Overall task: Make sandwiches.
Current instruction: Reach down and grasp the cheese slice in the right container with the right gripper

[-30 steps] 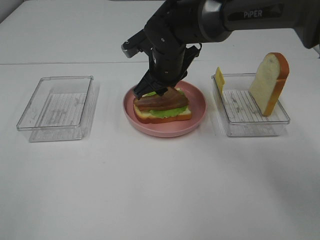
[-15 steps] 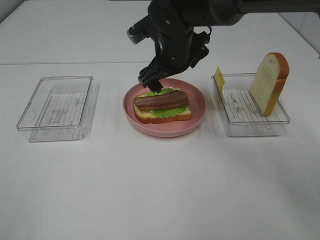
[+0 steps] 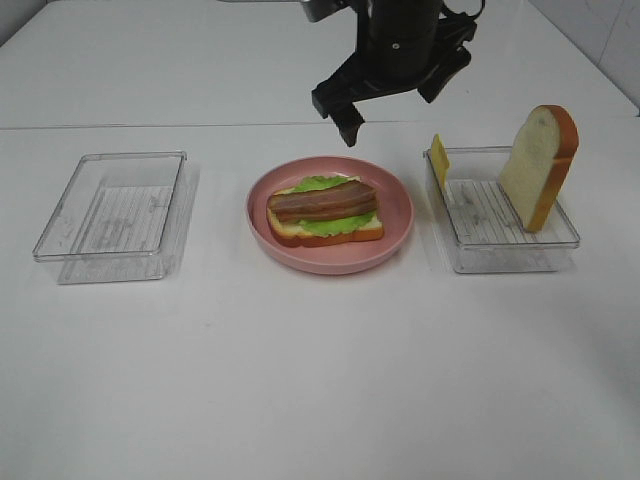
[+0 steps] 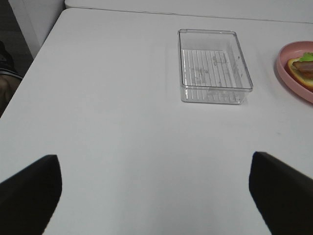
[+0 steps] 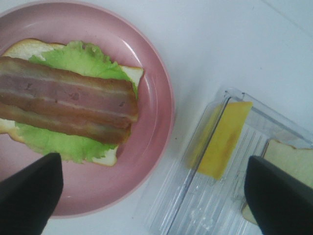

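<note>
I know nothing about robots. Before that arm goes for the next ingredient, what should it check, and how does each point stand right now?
1. right fingers open, holding nothing: ok.
2. bacon lying flat on lettuce and bottom bread, inside the plate: ok.
3. cheese slice uncovered, leaning against the tray wall: ok.
4. bread slice standing in the same tray, apart from the cheese: ok.
5. Room for a finger between cheese and tray wall: cannot tell.
6. left fingers open, away from the plate: ok.
</note>
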Robot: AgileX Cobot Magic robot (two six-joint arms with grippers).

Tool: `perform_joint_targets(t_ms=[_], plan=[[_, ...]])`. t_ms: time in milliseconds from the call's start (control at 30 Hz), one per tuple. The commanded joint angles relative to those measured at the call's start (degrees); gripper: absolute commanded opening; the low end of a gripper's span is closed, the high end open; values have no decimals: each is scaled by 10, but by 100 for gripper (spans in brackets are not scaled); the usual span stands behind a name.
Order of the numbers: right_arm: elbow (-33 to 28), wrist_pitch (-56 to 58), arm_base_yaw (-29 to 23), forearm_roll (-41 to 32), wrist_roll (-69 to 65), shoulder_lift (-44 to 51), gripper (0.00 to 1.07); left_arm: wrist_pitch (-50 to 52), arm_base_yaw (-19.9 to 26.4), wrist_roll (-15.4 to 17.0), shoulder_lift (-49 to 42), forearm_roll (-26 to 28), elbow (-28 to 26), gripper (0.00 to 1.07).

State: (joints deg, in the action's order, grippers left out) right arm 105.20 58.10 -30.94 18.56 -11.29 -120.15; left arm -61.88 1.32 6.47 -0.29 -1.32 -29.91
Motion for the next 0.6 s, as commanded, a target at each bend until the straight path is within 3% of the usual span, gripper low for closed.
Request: perform_joint_targets(t_ms=[33,333,600], plan=[[11,24,31,-52,38,5,99,5,1,-2,-1,2,-1,96],[11,23,95,-77,47,4,99,5,1,-2,-1,2,-1,96],[11,11,118,-108,58,-7,99,5,1,-2,-1,2,-1,96]])
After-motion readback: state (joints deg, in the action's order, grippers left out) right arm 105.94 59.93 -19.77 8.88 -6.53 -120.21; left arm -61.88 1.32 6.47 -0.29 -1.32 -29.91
